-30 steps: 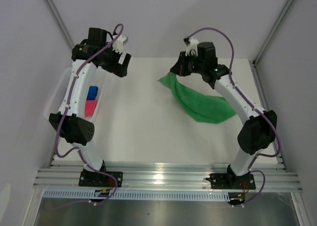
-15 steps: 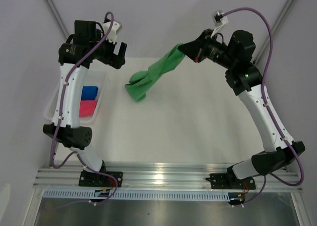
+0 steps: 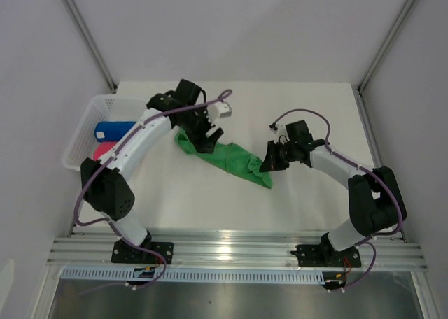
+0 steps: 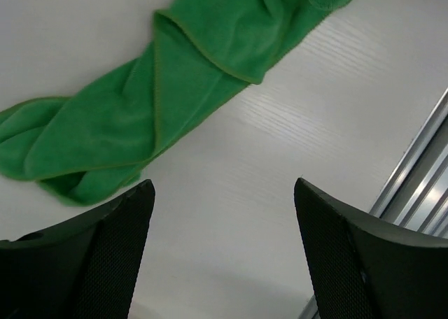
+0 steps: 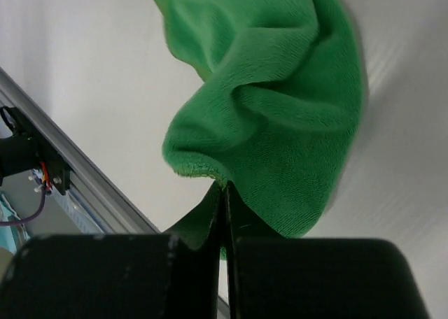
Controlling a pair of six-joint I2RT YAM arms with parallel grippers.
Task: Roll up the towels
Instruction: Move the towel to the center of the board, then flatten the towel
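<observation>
We see the green towel (image 3: 227, 158) lying twisted in a long strip on the surface (image 3: 210, 207). Our right end effector (image 5: 225, 200) is clamped tight on its right end. Our left end effector (image 4: 222, 200) hovers over the other end, jaws wide apart, holding nothing. The blue towel (image 3: 115, 131) and pink towel (image 3: 105, 151) sit in the white basket (image 3: 78, 133).
</observation>
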